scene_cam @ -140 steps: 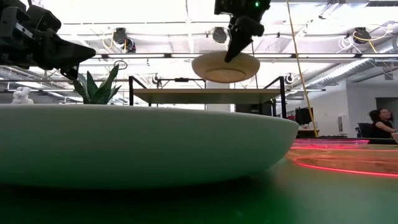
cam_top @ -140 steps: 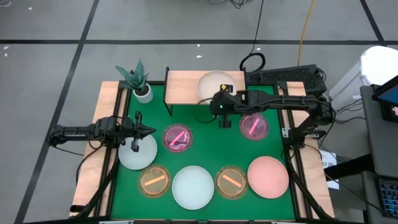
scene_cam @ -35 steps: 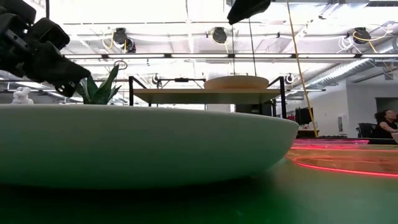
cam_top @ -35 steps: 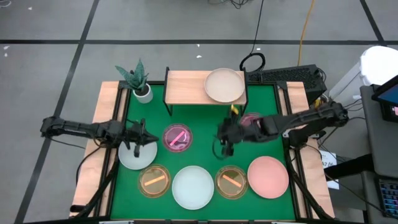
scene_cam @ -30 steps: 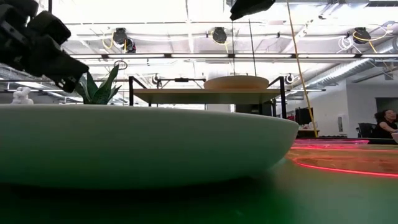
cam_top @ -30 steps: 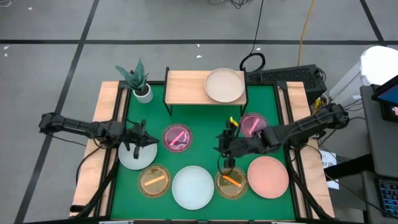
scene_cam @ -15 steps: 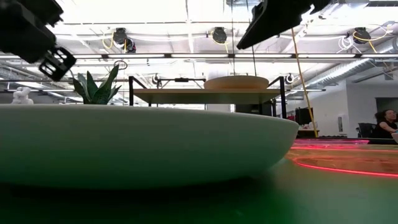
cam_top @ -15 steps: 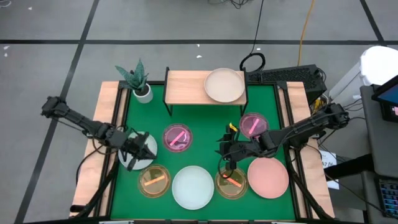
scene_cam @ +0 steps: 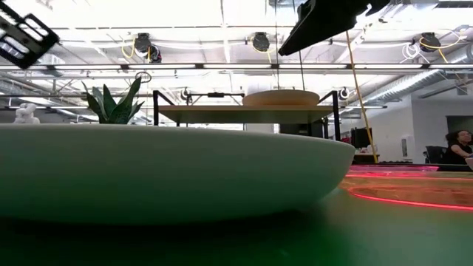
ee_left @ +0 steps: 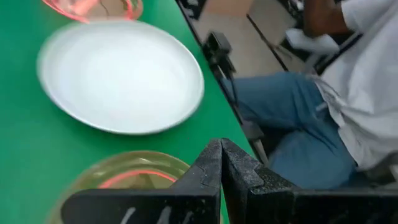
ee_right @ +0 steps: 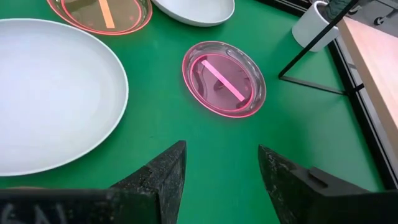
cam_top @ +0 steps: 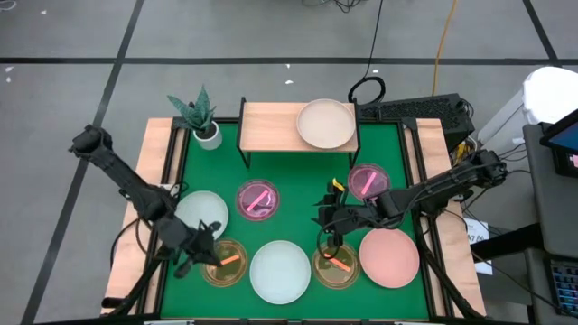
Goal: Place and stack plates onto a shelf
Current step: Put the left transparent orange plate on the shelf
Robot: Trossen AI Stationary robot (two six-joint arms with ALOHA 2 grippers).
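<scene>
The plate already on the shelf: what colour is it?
Cream, plain with no stripe; the plate shows best in the high view, on the shelf.

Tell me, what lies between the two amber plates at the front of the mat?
In the high view, the large pale blue plate lies between the left amber plate and the right amber plate.

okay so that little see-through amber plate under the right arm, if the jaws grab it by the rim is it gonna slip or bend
The amber plate looks like thin, glossy, translucent plastic, so probably light, fairly stiff and somewhat slippery at the rim. Its shallow, low edge offers little to pinch, so it may tilt in the right gripper. Lying flat on the green mat, it should slide, not roll.
</scene>
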